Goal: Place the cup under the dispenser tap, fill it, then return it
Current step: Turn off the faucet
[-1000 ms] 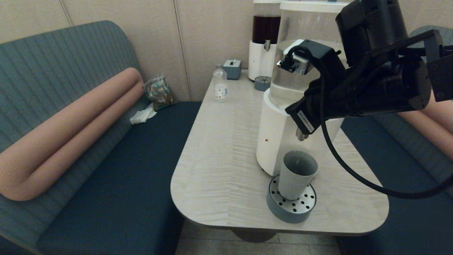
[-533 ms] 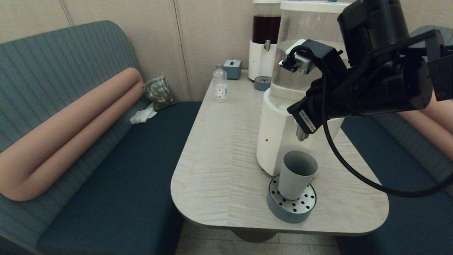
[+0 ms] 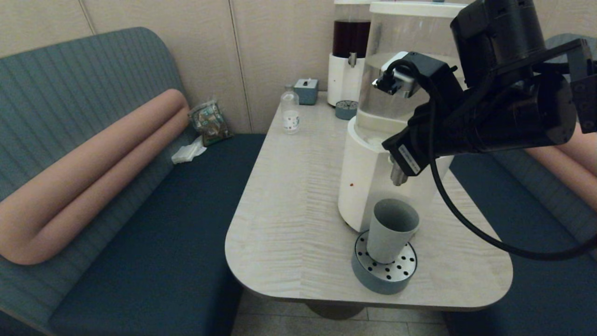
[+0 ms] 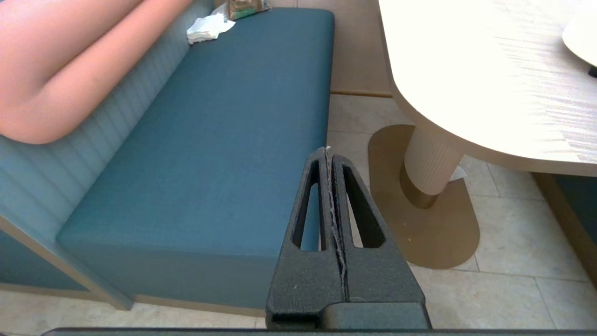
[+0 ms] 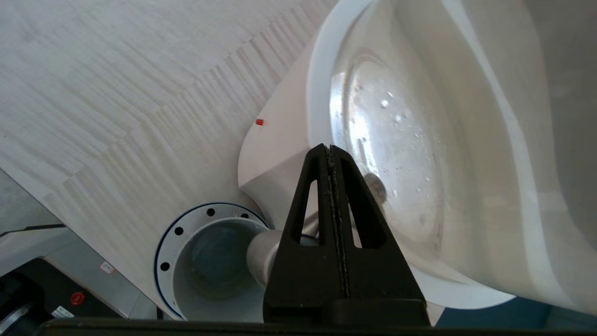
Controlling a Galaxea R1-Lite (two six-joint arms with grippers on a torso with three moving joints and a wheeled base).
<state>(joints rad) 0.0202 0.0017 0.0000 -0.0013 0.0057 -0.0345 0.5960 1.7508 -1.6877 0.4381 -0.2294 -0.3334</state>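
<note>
The grey-blue cup [image 3: 391, 231] stands upright on the perforated round drip tray [image 3: 384, 271], right under the dispenser tap [image 3: 397, 175] of the white-based dispenser [image 3: 361, 179]. My right gripper [image 3: 402, 157] hovers just above the tap, apart from the cup. In the right wrist view the right gripper [image 5: 330, 148] is shut and empty, with the steel tap [image 5: 261, 255] beneath it and the cup [image 5: 219, 261] below. I see no stream from the tap. My left gripper [image 4: 329, 151] hangs shut and empty beside the table, over the bench.
At the back of the table [image 3: 289, 210] stand a dark-red-liquid dispenser [image 3: 350, 42], a small clear bottle [image 3: 290, 112], a grey box [image 3: 306, 91] and a small drip tray [image 3: 346, 109]. Blue benches [image 3: 154, 242] flank the table.
My right arm has drifted slightly up and to the right, showing a little more of the tap. The cup has not moved.
</note>
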